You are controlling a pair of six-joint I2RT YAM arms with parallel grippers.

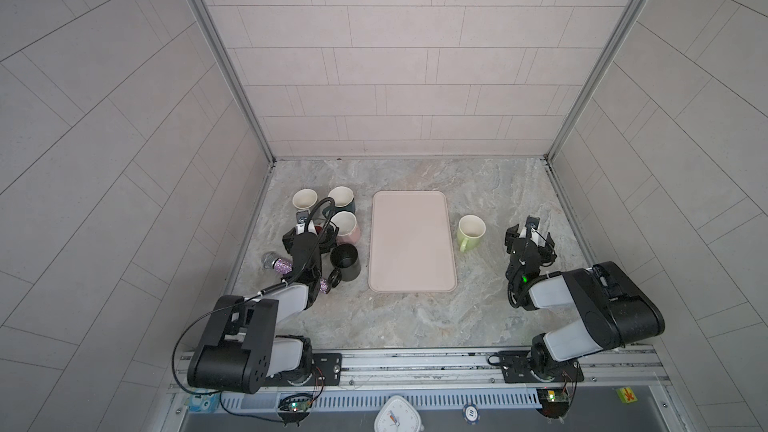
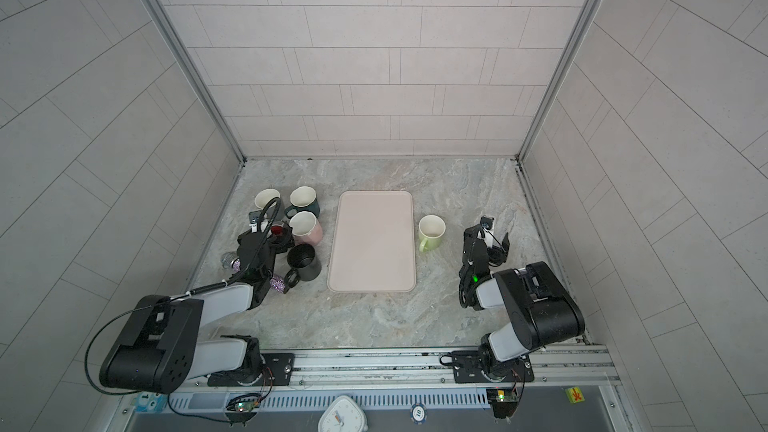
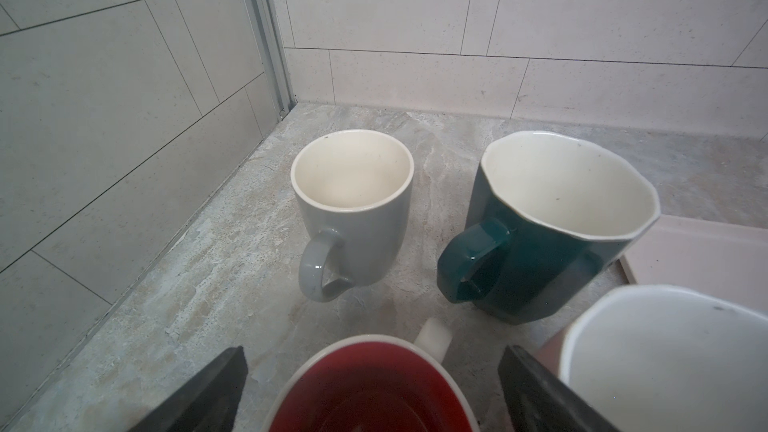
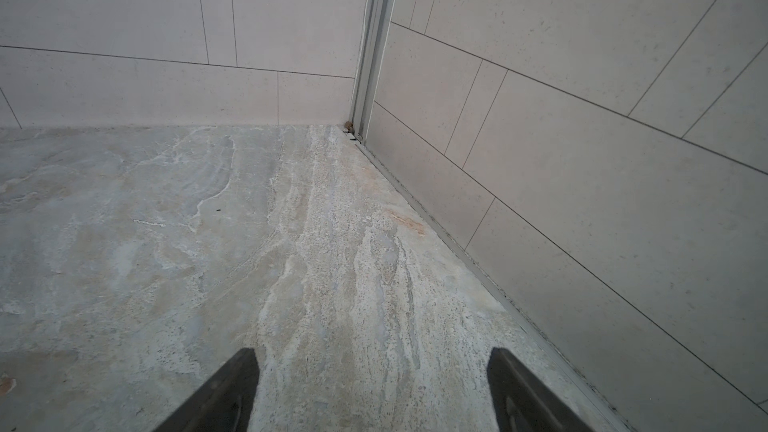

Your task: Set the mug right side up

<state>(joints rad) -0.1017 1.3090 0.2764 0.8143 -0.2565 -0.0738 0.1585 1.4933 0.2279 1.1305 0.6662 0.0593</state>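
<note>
The green mug (image 1: 471, 228) stood mouth up on the counter (image 1: 415, 317), between the tray (image 1: 411, 243) and the right edge, so the job looked done. The right tool (image 1: 530, 235) hung released, apart from it. The left tool (image 3: 370, 353) gaped over a red mug (image 3: 370, 392), gripping nothing.
</note>
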